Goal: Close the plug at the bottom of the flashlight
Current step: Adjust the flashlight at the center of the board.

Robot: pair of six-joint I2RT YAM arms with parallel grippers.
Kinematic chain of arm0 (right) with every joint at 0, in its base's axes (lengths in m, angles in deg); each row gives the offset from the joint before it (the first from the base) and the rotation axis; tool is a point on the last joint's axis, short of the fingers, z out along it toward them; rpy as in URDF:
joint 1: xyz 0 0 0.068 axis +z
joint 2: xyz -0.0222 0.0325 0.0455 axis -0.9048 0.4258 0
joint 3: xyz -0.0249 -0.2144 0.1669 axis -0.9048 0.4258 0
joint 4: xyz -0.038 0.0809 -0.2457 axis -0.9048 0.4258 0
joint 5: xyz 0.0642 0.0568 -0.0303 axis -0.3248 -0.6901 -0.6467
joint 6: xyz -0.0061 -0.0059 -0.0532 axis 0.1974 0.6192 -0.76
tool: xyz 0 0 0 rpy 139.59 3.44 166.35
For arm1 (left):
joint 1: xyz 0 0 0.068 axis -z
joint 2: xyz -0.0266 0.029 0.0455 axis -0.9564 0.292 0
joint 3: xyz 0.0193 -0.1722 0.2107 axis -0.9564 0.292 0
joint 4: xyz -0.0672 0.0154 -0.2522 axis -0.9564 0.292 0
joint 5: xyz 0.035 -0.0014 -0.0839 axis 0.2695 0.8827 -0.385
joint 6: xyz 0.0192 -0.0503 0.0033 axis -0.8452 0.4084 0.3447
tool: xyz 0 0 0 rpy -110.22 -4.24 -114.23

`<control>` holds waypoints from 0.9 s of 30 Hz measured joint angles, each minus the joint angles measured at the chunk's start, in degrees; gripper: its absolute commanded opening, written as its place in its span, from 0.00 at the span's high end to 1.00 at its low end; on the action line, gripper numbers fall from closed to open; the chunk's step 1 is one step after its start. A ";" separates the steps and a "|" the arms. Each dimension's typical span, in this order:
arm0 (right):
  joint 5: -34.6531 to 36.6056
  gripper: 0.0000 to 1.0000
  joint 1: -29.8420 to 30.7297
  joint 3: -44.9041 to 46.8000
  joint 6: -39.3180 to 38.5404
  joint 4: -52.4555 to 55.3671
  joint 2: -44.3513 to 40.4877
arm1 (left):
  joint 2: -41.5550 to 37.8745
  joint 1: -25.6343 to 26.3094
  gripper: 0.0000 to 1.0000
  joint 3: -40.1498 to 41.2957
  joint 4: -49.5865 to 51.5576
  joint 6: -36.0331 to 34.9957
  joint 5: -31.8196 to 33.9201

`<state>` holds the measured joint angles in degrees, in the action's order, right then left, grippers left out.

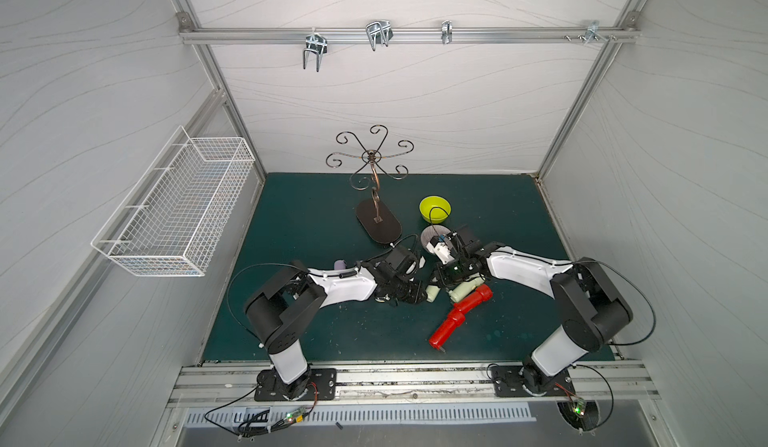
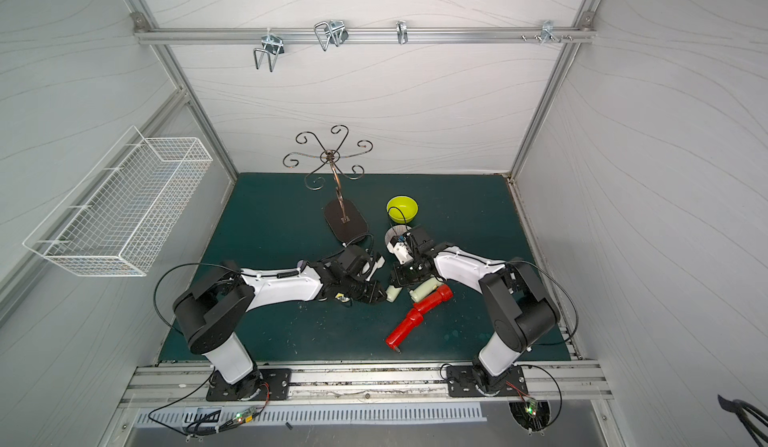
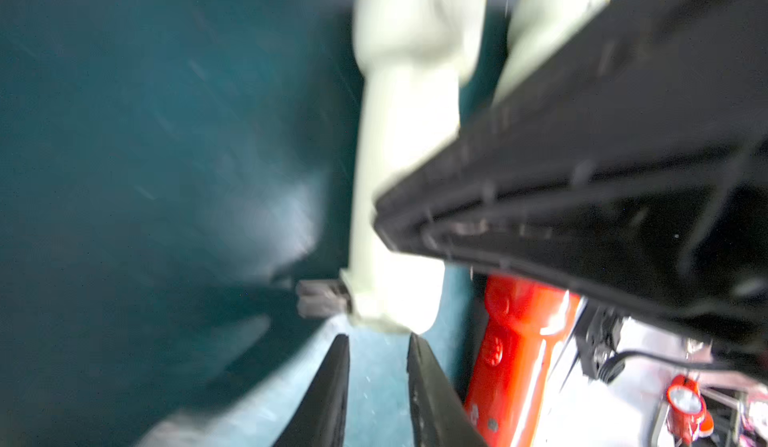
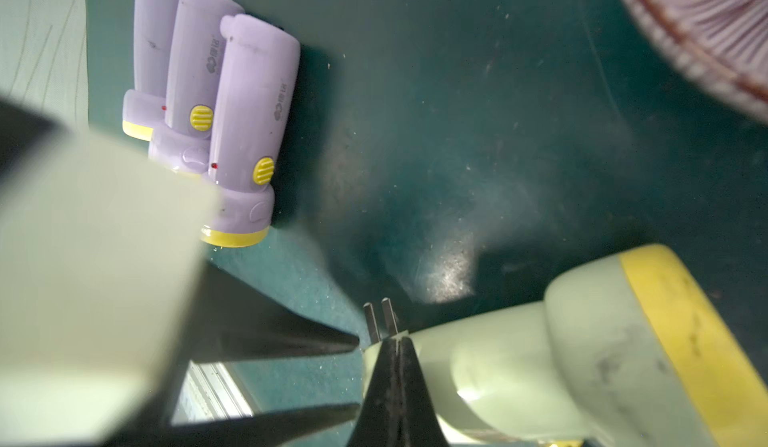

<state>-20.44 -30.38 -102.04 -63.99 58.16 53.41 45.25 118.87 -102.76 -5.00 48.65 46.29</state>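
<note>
In both top views we log the left gripper (image 1: 422, 295) and right gripper (image 1: 449, 290) meeting mid-surface (image 1: 311, 320), with the pale flashlight (image 1: 432, 293) between their tips and a red flashlight (image 1: 461, 312) just beside. Left wrist: left jaws slightly apart, empty, just short of the flashlight's butt; plug prongs (image 3: 320, 299) stick out sideways. Right wrist: right jaws together, tip against the butt beside the prongs. We judge the body unpinned, so a push may skid it or slip off.
</note>
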 measured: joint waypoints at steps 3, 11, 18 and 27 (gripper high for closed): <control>-0.07 1.00 -0.04 0.24 0.02 -0.04 -0.04 | -0.74 -1.75 0.69 -0.26 0.76 -0.48 0.59; 0.90 1.00 -0.07 1.25 0.15 0.72 -3.41 | -8.15 -3.65 0.68 -0.09 3.56 -1.33 1.51; 4.39 1.00 -3.04 -1.51 0.68 0.46 -7.85 | -12.37 2.97 0.68 0.13 4.52 -1.70 2.95; 4.55 1.00 -10.69 -1.07 2.69 -1.46 -7.78 | -5.66 8.33 0.68 -0.04 1.99 -0.66 1.51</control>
<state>-15.90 -41.07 -103.11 -61.30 56.70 45.63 39.58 127.19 -102.80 -3.01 47.99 47.80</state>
